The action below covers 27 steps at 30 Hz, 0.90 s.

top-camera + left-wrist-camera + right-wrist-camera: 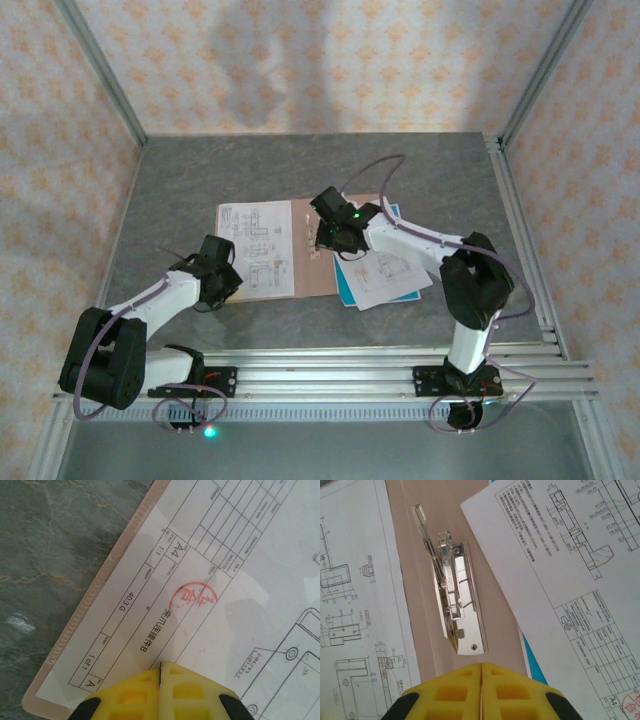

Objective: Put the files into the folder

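1. The folder point(314, 275) lay open and flat in the middle of the surface point(200, 170). One printed sheet point(255, 245) already lay on its left flap.
2. The rest of the files point(392, 278) sat skewed at the folder's right edge, part on it and part off. A teal sheet point(532, 666) showed beneath them. By my reading, the job was only partly done.
3. My left gripper point(160, 667) was closed, fingers pressed together with nothing between them. Its tip was over the title-block corner of the sheet on the left flap, near the folder's outer edge. I judged it was there to pin that sheet and flap so that neither slid. I could not tell whether it was actually touching the paper.
4. My right gripper point(481, 667) was also closed and empty. It pointed down at the bare spine strip, just short of the metal fastener point(459, 611).
5. The fastener's lever stood raised, which I took to mean the clip was open to receive paper.
6. The top loose sheet's corner lay just beside the fastener, not under it.
7. Thin sheets lying flat offer little to pinch. I expected the next move to need a slide or a lifted edge, and the stack could fan out.
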Each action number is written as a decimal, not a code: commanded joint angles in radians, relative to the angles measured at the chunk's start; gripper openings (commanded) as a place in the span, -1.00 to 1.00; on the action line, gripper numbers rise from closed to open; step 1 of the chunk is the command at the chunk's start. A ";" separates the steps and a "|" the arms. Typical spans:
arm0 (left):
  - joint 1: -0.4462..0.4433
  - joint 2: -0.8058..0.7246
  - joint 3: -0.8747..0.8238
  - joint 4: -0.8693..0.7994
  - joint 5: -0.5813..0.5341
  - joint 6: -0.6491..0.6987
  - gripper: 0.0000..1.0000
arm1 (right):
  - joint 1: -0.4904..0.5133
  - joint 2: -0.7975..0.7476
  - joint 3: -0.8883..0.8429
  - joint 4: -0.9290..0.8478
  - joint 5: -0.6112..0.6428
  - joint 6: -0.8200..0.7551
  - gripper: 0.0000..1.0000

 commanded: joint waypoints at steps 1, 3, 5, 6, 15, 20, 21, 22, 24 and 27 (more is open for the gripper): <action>0.009 0.009 0.000 -0.118 -0.046 0.027 -1.00 | -0.005 -0.066 -0.045 0.022 0.015 0.026 -0.85; 0.008 -0.004 0.026 -0.136 -0.045 0.044 -0.98 | -0.015 -0.097 -0.086 0.040 0.004 0.038 -0.85; 0.008 -0.020 0.056 -0.162 -0.049 0.056 -0.69 | -0.031 -0.130 -0.128 0.054 -0.007 0.049 -0.84; 0.005 -0.035 0.072 -0.178 -0.055 0.060 -0.52 | -0.041 -0.149 -0.152 0.057 -0.009 0.052 -0.84; -0.161 -0.179 0.151 -0.146 0.020 -0.010 -0.16 | -0.191 -0.336 -0.389 0.047 -0.078 0.060 -0.79; -0.441 -0.127 0.118 0.053 0.025 -0.212 -0.19 | -0.264 -0.388 -0.459 0.009 -0.109 0.040 -0.72; -0.494 -0.103 0.118 0.091 0.014 -0.242 -0.19 | -0.272 -0.402 -0.470 0.004 -0.110 0.041 -0.69; -0.554 -0.068 0.123 0.132 0.000 -0.280 -0.19 | -0.277 -0.421 -0.481 -0.002 -0.108 0.042 -0.65; -0.641 -0.002 0.150 0.175 -0.031 -0.327 -0.18 | -0.283 -0.451 -0.492 -0.019 -0.103 0.042 -0.57; -0.741 0.098 0.183 0.249 -0.070 -0.392 -0.18 | -0.285 -0.483 -0.507 -0.050 -0.093 0.046 -0.49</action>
